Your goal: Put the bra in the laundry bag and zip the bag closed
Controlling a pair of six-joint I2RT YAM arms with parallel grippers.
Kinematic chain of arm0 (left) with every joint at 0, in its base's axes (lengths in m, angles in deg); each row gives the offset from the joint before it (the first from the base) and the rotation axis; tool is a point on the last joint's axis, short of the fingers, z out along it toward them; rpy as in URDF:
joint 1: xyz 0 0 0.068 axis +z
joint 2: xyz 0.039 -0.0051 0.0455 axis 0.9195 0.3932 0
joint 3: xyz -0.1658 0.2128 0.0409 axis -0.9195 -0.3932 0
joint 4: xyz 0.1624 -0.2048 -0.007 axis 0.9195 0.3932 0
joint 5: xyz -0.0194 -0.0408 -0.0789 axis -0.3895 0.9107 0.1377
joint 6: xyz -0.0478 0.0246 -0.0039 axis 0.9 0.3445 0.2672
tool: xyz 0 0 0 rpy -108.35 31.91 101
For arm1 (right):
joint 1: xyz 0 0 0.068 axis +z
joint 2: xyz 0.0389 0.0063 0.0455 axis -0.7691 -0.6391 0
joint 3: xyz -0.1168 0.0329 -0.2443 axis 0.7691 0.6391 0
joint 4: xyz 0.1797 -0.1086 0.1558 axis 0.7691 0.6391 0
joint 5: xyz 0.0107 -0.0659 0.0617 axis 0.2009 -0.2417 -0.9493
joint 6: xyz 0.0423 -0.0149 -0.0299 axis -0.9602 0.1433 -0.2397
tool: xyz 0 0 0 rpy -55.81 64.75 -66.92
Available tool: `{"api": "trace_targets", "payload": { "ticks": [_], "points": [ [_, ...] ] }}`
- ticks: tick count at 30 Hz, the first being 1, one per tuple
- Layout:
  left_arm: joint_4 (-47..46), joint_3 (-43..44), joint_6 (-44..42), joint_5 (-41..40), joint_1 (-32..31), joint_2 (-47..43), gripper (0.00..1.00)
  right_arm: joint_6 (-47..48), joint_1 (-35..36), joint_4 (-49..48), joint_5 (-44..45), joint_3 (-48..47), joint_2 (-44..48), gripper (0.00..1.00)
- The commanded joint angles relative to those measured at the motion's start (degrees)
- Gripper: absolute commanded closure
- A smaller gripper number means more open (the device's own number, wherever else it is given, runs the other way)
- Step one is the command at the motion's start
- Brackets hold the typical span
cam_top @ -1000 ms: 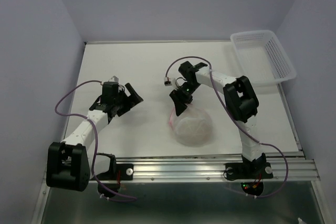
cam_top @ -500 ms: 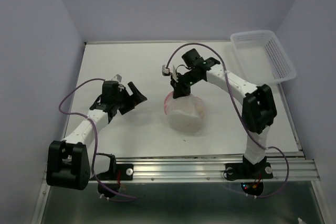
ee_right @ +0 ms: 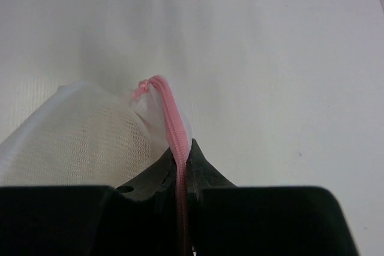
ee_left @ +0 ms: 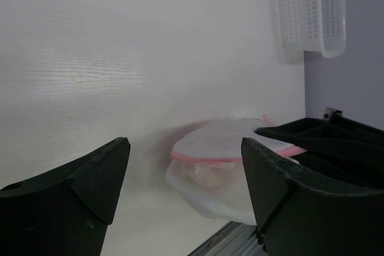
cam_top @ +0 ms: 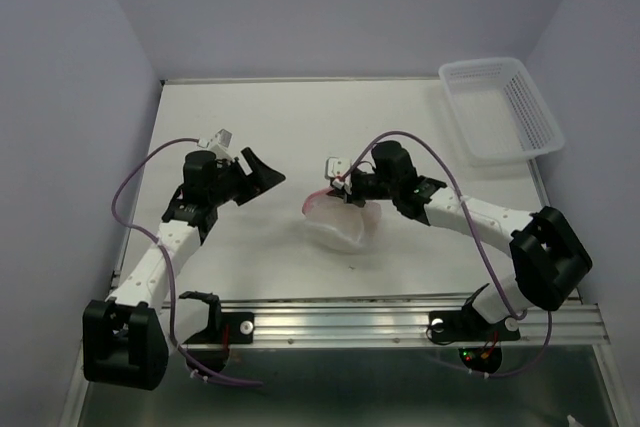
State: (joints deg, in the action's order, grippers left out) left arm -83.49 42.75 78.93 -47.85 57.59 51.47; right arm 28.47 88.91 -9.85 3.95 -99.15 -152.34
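Held up over the white table (cam_top: 260, 117) — laundry bag (cam_top: 340, 228), right gripper (ee_right: 180, 171) clamping its zipper (ee_right: 170, 117), left gripper (cam_top: 250, 175) agape.

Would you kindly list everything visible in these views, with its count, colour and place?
laundry bag: one, white mesh with a pink zipper band, over the middle of the table
bra: none seen outside the bag; what is inside cannot be made out
basket: one, white slotted plastic, far right corner
table: one, white, under everything
left gripper: one, black, open and empty, left of the bag
right gripper: one, black, shut on the bag's zipper band
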Motion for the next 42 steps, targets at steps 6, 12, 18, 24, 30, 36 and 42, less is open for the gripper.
{"api": "trace_targets", "payload": {
  "ticks": [6,12,18,24,30,36,42],
  "points": [
    [-11.11,-4.76,-0.98,14.46,-0.67,-6.68,0.14,-10.97,3.03,-22.51,15.35,4.40,1.19,0.86],
    [-13.40,-7.22,0.34,11.74,-4.98,-7.38,0.23,-16.95,3.03,-20.05,21.24,0.53,-0.22,0.91],
    [-14.45,-4.15,-1.68,5.15,-7.88,-5.19,0.36,-19.76,3.03,-17.76,19.22,-1.31,-0.48,0.91],
    [-11.56,-0.90,-5.36,-2.67,-8.06,-1.41,0.53,-20.82,3.03,-15.83,16.76,-2.37,-0.13,0.91],
    [-13.65,-0.28,-5.29,-0.93,-8.15,1.75,0.56,-21.34,3.03,-14.86,13.86,-2.55,0.49,0.91],
    [-17.44,-0.54,-5.02,1.19,-9.28,2.02,0.56,-21.52,3.03,-14.07,14.03,-2.90,0.22,0.91],
    [-17.26,1.56,-5.72,1.53,-10.43,4.83,0.59,-21.78,3.03,-13.98,13.68,-3.34,-0.30,0.90]
  ]
}}
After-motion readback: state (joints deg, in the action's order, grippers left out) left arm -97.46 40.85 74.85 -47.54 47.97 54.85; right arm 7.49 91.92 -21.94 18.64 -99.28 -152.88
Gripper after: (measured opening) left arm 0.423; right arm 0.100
